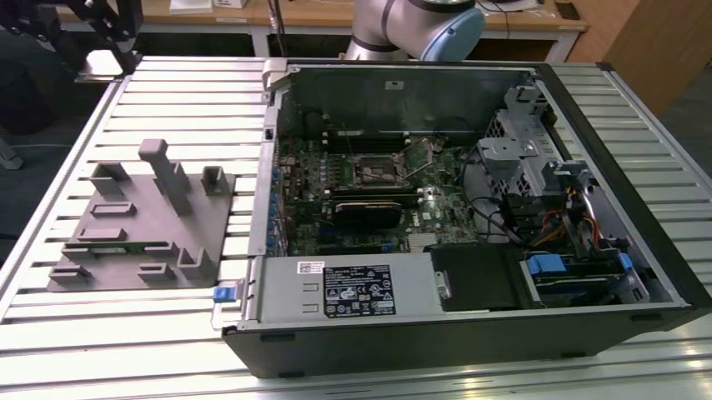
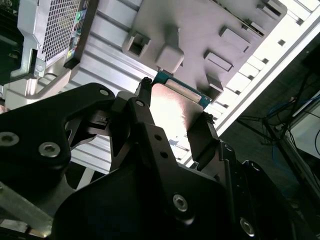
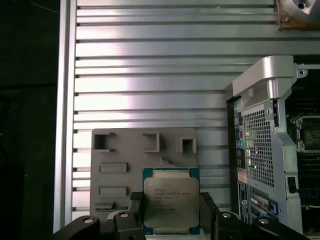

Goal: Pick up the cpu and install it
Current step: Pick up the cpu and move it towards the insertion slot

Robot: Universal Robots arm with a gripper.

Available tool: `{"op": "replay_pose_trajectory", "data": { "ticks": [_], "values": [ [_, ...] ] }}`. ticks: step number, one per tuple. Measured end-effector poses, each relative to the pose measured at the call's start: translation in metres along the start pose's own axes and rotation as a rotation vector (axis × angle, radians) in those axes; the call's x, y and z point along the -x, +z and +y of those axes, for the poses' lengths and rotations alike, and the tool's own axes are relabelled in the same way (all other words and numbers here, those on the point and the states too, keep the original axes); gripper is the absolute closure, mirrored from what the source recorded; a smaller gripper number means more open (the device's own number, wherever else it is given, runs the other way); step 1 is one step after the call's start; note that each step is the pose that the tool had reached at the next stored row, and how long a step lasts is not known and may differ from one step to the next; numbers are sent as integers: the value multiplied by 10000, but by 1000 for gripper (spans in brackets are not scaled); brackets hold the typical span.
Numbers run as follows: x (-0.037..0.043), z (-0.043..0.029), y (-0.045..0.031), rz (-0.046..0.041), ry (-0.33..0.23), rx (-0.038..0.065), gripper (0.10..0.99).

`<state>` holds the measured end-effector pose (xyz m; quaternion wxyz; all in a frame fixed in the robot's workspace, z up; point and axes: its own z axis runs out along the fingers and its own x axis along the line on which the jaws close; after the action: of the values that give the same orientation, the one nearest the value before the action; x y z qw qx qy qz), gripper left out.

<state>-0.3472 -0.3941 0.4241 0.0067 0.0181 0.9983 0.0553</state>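
The cpu, a small square chip with a silvery top and a thin green rim, sits between the two black fingers of my gripper, which is shut on it. In the second wrist view the cpu shows as a glaring flat plate clamped in the gripper. The chip hangs well above the table, by the exterior view's far edge of the grey parts fixture. In the exterior view the gripper is at the far corner on the exterior view's left. The empty processor socket lies in the open computer case.
The grey parts fixture with its upright posts lies on the slatted aluminium table, on the exterior view's left of the case. The case's back panel stands beside the fixture. Inside are the power supply, drive cages and cables.
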Motion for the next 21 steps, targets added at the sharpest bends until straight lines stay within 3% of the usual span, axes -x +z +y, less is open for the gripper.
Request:
{"op": "replay_pose_trajectory", "data": {
  "ticks": [21],
  "values": [
    [307, 32, 8, 1, -9, 19, 545]
  ]
}}
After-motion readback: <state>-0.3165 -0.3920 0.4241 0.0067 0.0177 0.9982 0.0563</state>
